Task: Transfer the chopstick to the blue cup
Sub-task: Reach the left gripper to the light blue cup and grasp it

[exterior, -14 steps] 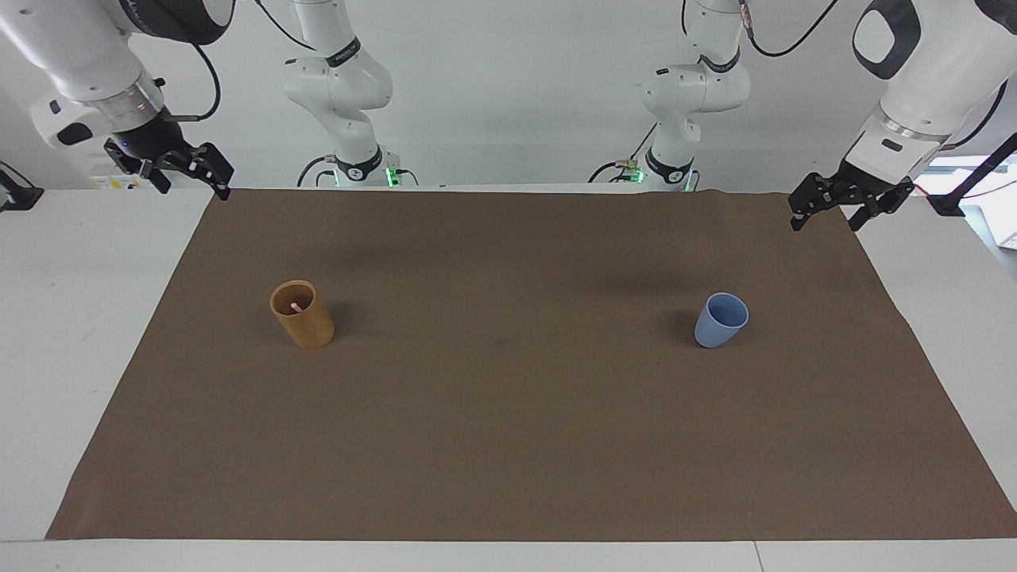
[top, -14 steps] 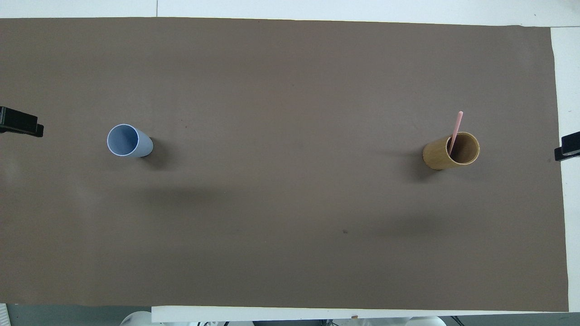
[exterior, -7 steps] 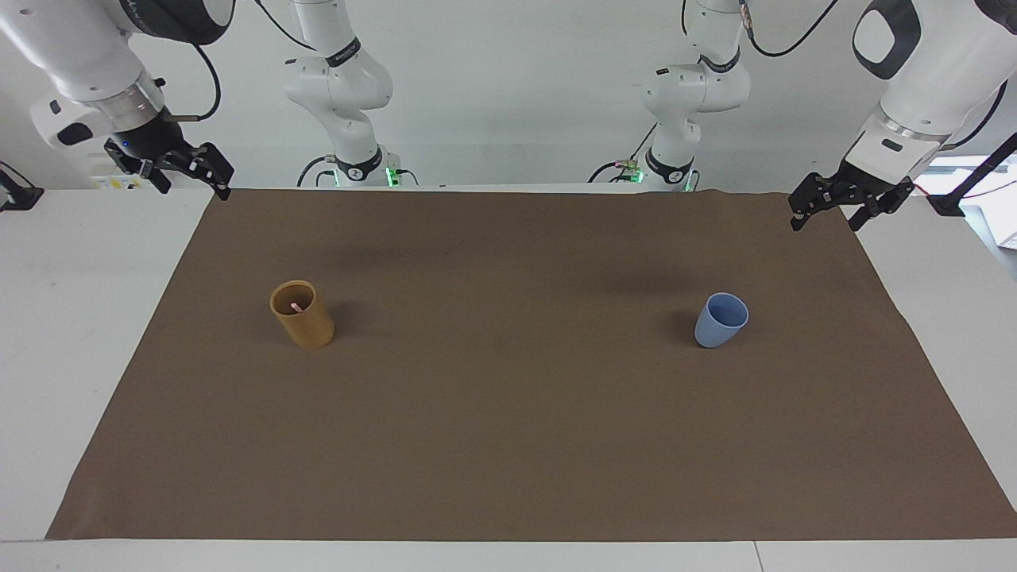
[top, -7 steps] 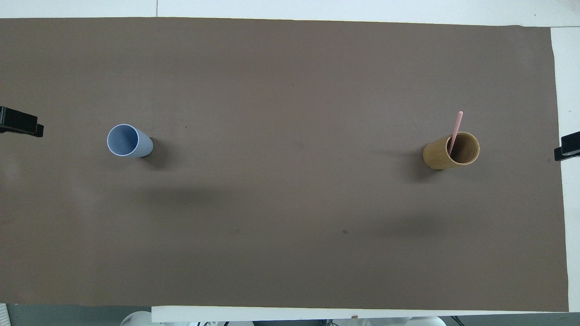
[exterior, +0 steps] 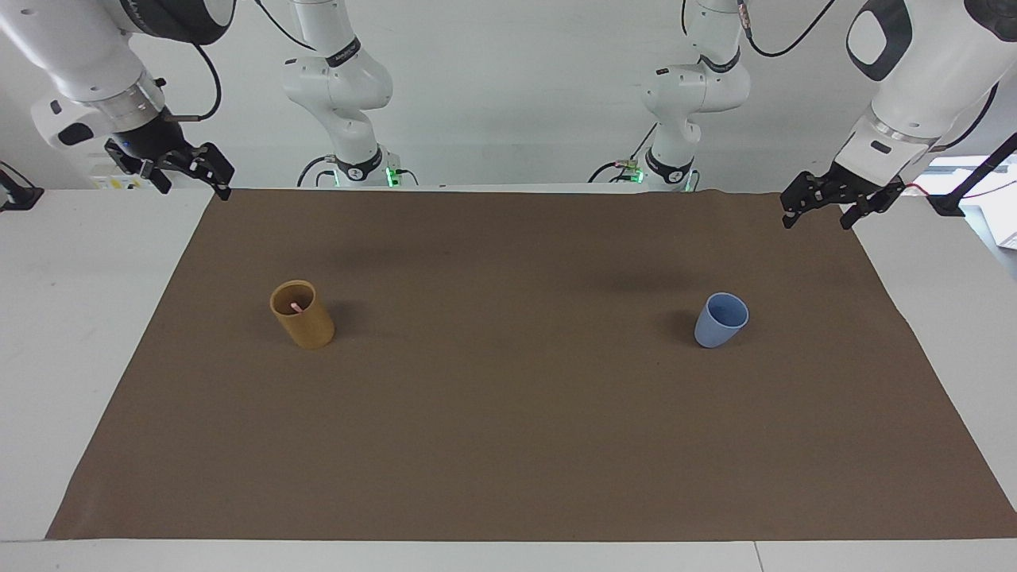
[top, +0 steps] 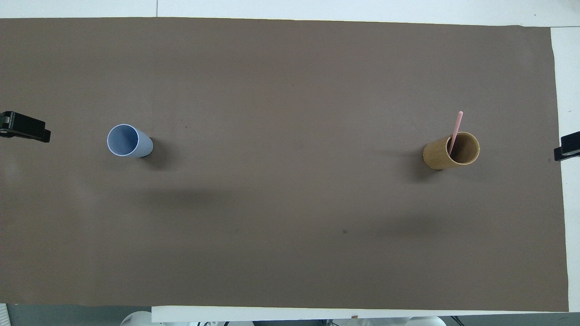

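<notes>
Both arms are glossy white with rounded joint housings, dark grey bands at the joints and black cables looping off the upper links. Green lights glow at both bases. The left gripper (exterior: 822,210) and right gripper (exterior: 187,171) are black, skeletal linkages below silver wrist rings.

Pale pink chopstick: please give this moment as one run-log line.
pale pink chopstick: in tan cylindrical holder | light-blue plastic cup: empty | both end effectors: open, raised
</notes>
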`<state>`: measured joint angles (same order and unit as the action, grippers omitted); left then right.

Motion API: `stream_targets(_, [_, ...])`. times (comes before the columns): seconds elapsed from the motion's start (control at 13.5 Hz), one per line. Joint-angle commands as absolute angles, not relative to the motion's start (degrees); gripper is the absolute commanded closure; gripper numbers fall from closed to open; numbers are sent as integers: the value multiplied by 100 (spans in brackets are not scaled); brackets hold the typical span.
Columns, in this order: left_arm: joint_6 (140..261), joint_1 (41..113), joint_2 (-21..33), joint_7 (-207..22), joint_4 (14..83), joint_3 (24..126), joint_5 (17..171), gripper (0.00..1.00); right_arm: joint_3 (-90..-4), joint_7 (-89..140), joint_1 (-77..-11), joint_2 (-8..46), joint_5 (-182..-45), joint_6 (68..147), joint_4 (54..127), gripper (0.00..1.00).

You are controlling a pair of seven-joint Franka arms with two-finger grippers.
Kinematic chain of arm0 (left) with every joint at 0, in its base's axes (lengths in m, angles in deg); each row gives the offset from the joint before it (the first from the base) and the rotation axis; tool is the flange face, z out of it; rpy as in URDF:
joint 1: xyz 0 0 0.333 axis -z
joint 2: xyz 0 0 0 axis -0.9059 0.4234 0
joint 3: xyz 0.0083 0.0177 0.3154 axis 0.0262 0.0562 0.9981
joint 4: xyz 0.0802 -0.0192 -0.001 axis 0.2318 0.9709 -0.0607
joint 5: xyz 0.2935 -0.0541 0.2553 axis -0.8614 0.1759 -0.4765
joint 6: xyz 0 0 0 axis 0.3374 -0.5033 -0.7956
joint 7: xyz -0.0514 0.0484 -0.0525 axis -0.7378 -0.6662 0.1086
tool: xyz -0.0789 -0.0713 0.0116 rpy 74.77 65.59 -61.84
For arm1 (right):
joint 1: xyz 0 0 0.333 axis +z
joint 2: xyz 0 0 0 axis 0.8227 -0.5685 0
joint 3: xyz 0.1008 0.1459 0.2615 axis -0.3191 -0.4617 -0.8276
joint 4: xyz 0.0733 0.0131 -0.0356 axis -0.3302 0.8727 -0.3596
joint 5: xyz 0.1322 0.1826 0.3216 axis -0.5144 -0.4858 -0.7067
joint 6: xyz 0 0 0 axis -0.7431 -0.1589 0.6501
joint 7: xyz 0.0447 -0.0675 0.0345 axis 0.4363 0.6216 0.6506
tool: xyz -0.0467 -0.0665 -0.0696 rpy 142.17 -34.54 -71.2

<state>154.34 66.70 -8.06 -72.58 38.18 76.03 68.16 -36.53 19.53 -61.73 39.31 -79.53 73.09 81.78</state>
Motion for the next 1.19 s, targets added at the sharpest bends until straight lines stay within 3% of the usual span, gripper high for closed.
stream_targets(0.0, [16462,6706,-1251,-7626,4896,7621,6807,0,-3685,2043,-6230,3995,-8006,7351,8271,0])
stream_targets(0.3, [17992,6741,-902,-8769,5647,7621,6807,0,-3685,2043,-6230,3995,-8006,7360,8271,0])
stream_targets(0.52, [18337,6811,-471,-8981,5717,7621,6807,0,-3685,2043,-6230,3995,-8006,7360,8271,0])
stream_targets(0.89, [18822,6890,-417,-9105,6447,7612,6807,1,-3685,2043,-6230,3995,-8006,7351,8271,0])
stream_targets(0.96, [18804,6978,-417,-9131,6465,7612,6807,14,-3685,2051,-6230,3995,-8006,7351,8271,0])
stream_targets(1.11, [18821,6987,-391,-9612,6500,7612,6807,88,-3685,2051,-6230,3995,-8006,7351,8271,0])
